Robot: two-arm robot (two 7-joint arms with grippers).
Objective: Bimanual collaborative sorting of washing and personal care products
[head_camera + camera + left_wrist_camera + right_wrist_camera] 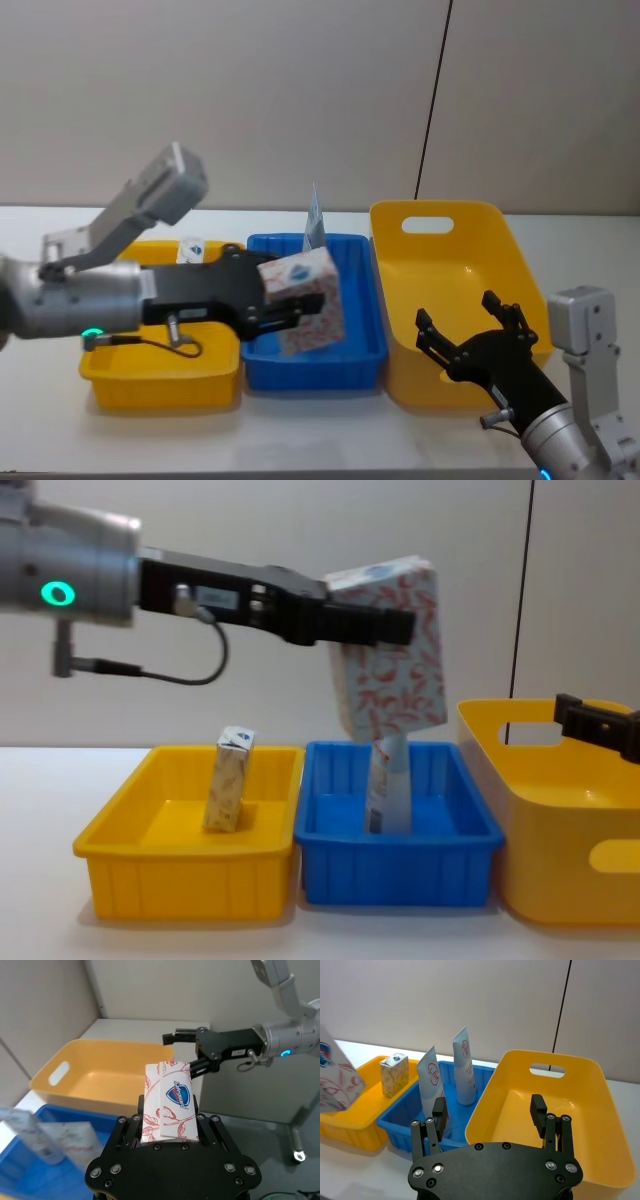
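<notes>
Clamping its black fingers from both sides, the left gripper (169, 1117) holds the white cardboard box with red floral print and a blue shield logo (392, 680) aloft and tilted. Box and gripper are above the blue plastic bin (400, 875), higher than the bin's rim. Two pale squeeze tubes (464, 1075) stand upright in that bin, so any sideways carry should keep this height to avoid toppling them.

The step looks like a pass towards the robot's right. The right gripper (468, 328) hovers with its jaws spread wide over the near part of the deep yellow plastic bin with a handle cut-out (440, 207).

For a handover, the box's free end should be presented squarely between those spread jaws, well away from the left fingers. The left grip is best kept firm until the right one has closed.

Off to the left, the small cream carton (228, 780) stands in the shallow yellow plastic tray (180, 880), out of the way.
</notes>
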